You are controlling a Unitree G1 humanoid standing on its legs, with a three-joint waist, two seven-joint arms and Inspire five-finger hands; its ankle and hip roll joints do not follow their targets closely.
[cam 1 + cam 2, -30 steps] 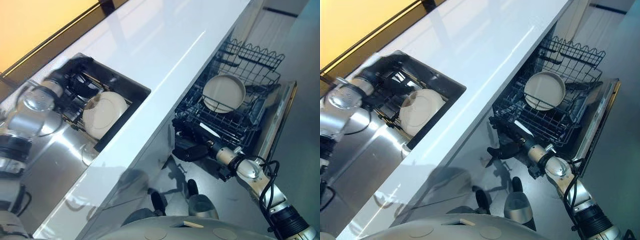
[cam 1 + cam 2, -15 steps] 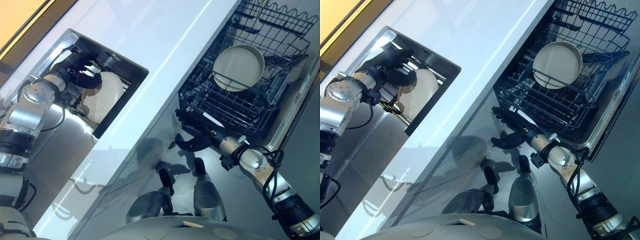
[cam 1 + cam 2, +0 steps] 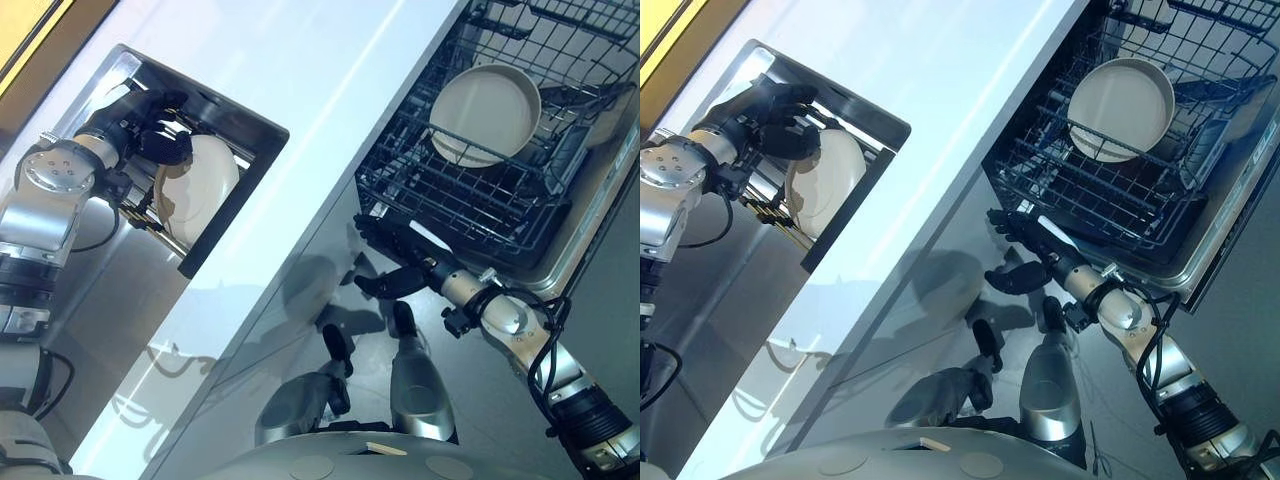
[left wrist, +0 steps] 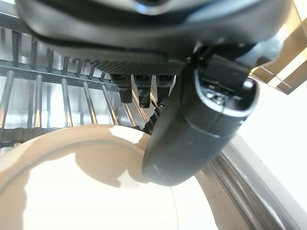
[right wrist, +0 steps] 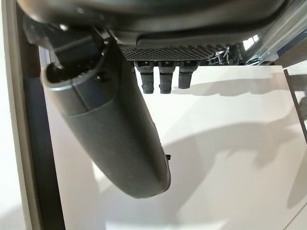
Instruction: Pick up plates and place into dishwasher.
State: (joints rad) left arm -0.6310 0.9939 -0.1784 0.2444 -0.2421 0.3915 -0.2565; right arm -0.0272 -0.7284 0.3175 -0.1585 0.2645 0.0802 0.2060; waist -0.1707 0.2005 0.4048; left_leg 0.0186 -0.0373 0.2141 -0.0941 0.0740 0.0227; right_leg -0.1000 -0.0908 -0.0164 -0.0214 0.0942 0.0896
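Left wrist view hides a good deal: the thumb's dark bulk covers part of the cream plate point(image 4: 86, 191), and the fingers reach down past the plate's far rim, where their tips are lost among the bars of the wire rack point(image 4: 57, 91). From where I stand, the left robot hand point(image 3: 150, 125) is down in the sink point(image 3: 225, 115) at the left end of the counter point(image 3: 320, 90), thumb over the plate's face and fingers stretched out beyond its edge, but it is open and has no hold of the plate. That plate is round, pale cream and smooth, with a shallow raised rim, and it lies face up on the rack; its lower part is cut off by the sink wall.

Further right, beyond the counter's front edge, the dishwasher rack point(image 3: 460, 200) is pulled out over the open dishwasher door point(image 3: 590, 240). A second plate point(image 3: 485, 113) of the same cream colour leans tilted among its wires, which cross in front of its lower rim.

Below that rack, the right robot hand point(image 3: 1025, 255) hangs in the air with fingers spread and relaxed, holding nothing. Its wrist view shows the thumb before a plain white panel point(image 5: 230, 143) that I cannot make out.
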